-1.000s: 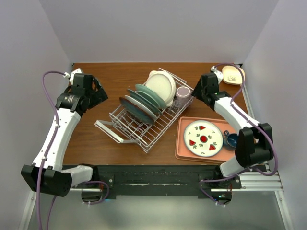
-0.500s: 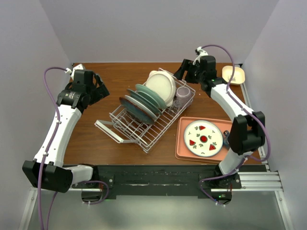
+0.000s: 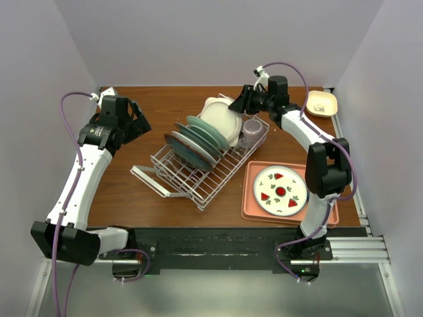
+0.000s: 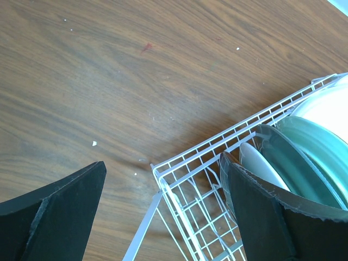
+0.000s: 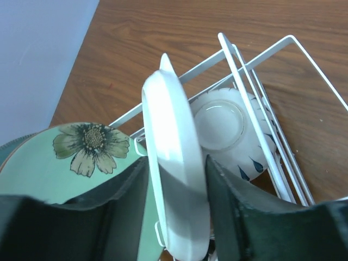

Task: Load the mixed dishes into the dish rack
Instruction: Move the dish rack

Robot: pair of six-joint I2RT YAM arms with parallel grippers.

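The right gripper [image 5: 175,163] has its jaws closing around the rim of the cream plate [image 5: 168,119], which stands upright in the far slots of the dish rack [image 5: 261,60], while the left gripper [image 4: 166,168] hangs over the table [image 4: 109,65] with its jaws wide and empty.

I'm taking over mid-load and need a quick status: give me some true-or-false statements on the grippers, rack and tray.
1. The left gripper holds a plate. False: it is open and empty, beside the dish rack.
2. The right gripper straddles the rim of the white plate. True.
3. The patterned plate lies on the pink tray. True.
4. The purple cup stands on the pink tray. False: it sits in the dish rack, near the white plate.
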